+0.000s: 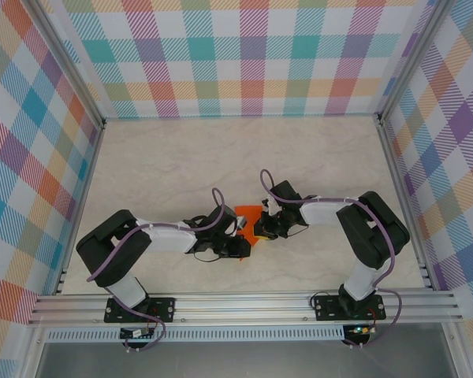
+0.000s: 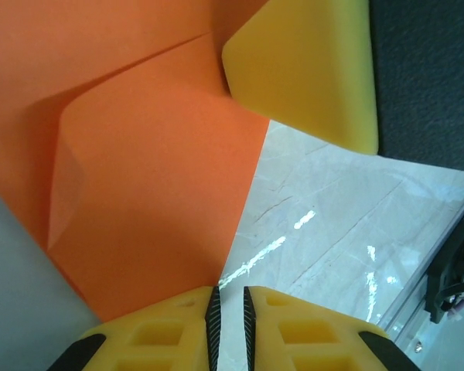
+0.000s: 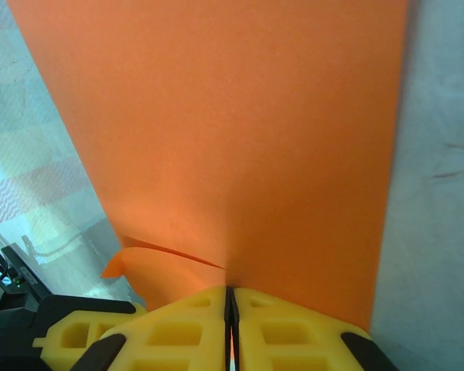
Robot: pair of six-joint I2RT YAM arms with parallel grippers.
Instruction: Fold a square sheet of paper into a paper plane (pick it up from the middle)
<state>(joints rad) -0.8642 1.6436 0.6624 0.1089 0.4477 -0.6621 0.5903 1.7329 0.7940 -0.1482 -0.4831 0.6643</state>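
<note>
Top view, paper: orange paper (image 1: pixel 251 220) above the table (image 1: pixel 181 157), between the tips of the left gripper (image 1: pixel 243 235) and right gripper (image 1: pixel 266 226).
Left wrist, fingers: a narrow slit between them. The creased paper's lower corner reaches the tips, and I cannot tell whether it is gripped.
Right wrist, fingers: pressed together on the paper's near edge, with the sheet spreading away from them.

Noted a pale, marble-veined table (image 1: pixel 181 157); in the left wrist view I saw white glints on its surface. Pastel plaid panels closed it in: back panel (image 1: pixel 236 55) at 12 o'clock, left panel (image 1: pixel 24 157) at 9, right panel (image 1: pixel 457 142) at 3. Aluminium posts (image 1: pixel 63 59) ran along the panel joins. A slotted aluminium rail (image 1: pixel 236 303) crossed at 6 o'clock.
</note>
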